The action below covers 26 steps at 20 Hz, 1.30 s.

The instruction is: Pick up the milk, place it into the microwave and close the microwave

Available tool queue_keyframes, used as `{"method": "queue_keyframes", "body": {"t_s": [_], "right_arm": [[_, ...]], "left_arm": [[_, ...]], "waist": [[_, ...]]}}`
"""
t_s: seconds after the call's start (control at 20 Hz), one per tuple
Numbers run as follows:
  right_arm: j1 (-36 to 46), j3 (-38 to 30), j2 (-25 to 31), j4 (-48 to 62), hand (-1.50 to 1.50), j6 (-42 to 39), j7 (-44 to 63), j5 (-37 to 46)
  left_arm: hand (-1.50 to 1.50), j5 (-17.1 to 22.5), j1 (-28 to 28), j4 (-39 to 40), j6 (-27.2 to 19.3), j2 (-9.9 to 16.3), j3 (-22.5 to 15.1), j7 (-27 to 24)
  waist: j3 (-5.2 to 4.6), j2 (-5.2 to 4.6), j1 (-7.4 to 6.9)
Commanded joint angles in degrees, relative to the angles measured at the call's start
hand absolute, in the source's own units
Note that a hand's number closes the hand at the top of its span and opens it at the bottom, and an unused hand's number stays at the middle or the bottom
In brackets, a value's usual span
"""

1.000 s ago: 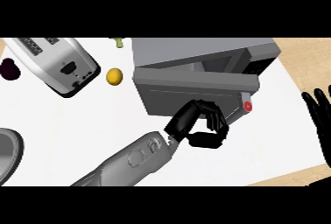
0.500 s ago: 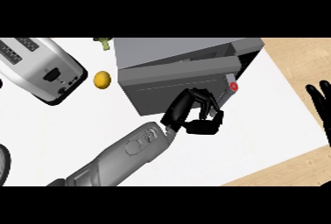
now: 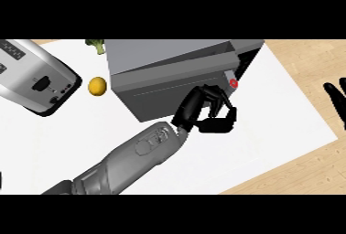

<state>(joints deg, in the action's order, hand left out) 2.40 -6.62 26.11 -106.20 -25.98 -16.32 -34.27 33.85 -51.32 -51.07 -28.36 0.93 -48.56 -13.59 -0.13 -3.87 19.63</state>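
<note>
1. Near the middle of the white counter (image 3: pixel 270 137), the left hand (image 3: pixel 206 112) sits against the front face of the grey microwave (image 3: pixel 172 68), fingers curled, thumb tucked below; nothing visible inside the curl, so it reads as clenched with no object seen.
2. Left forearm (image 3: pixel 135 157) runs grey from the lower left edge up to that hand, crossing bare counter.
3. Microwave door (image 3: pixel 175 91) lies along the front at a tilt; a dark gap shows at the right end by the red button (image 3: pixel 234 83), so the door is not fully flush there.
4. Milk: cannot see it anywhere; whether it is inside the microwave cannot be told.
5. Right hand (image 3: pixel 336 98) rests at the right edge over the wooden surface (image 3: pixel 304 59), fingers straight and up, released.
6. Silver toaster (image 3: pixel 37 77) at upper left, well apart from the microwave.
7. Yellow lemon-like fruit (image 3: pixel 97 86) between toaster and microwave, just beside the microwave's left corner.
8. Green broccoli piece (image 3: pixel 96 45) at top, partly cut off, near the microwave's back left corner.
9. Nothing lies between the left hand and the door; the hand itself hides part of the door's lower right edge.
</note>
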Motion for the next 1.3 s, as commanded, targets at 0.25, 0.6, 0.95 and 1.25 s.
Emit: {"method": "queue_keyframes", "body": {"t_s": [0.25,0.6,0.95,1.25], "right_arm": [[1.84,-1.91,2.98,0.13,-1.5,-0.48,2.51,-2.78],[3.58,-3.44,5.18,0.61,-1.5,-0.43,4.1,-4.2],[4.98,-4.63,7.57,0.82,-1.5,-1.33,5.27,-5.35],[6.61,-5.31,8.32,1.97,-1.5,-1.56,5.94,-7.42]], "left_arm": [[1.5,2.43,-8.36,3.65,-1.44,-0.87,2.35,-1.05],[1.5,3.64,-9.71,5.32,-2.98,-0.84,1.98,-1.48],[1.5,5.14,-10.26,5.84,-4.69,-0.82,1.74,-2.07],[1.5,6.01,-10.35,5.53,-6.37,-0.81,1.28,-2.8]], "waist": [[0.04,-0.6,2.71],[0.11,-0.91,3.5],[0.12,-1.07,4.79],[0.2,-1.47,4.72]]}}
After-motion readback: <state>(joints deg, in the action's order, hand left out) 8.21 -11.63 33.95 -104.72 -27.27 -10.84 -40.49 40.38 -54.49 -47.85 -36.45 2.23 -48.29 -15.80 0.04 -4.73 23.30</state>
